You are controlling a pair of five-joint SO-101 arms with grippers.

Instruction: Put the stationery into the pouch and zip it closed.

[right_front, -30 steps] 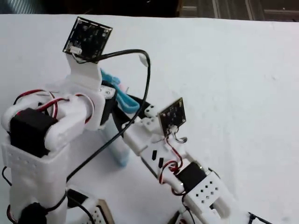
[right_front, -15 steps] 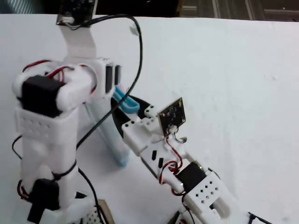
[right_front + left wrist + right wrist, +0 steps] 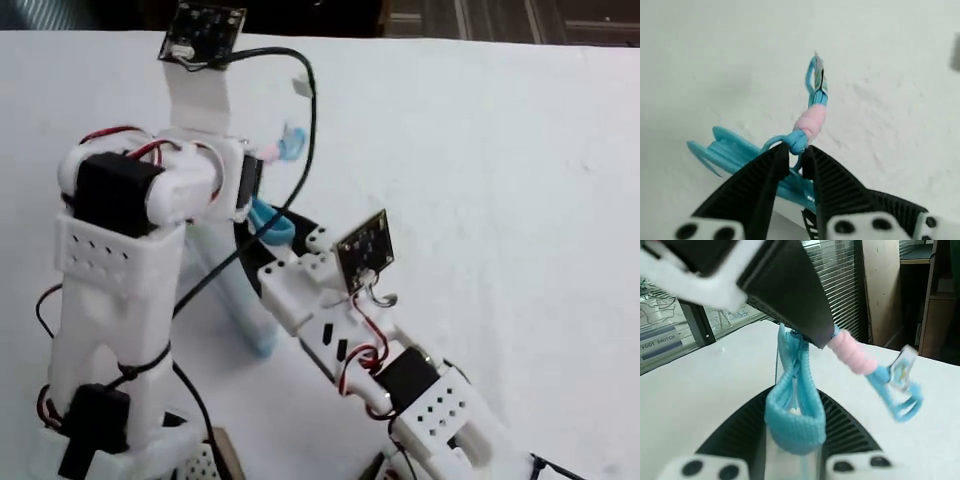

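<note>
Now left jaws pinch cord (image 3: 810, 123), right jaws pouch (image 3: 792, 426).

pouch (image 3: 247, 318) mostly hidden behind left arm (image 3: 118, 255) and right arm (image 3: 322, 318)

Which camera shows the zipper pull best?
The left wrist view: the zipper pull shows in full, pinched by the left tool. The right wrist view shows it partly hidden behind that tool, beside the pouch in the right tool. The high view shows just its end.
</note>
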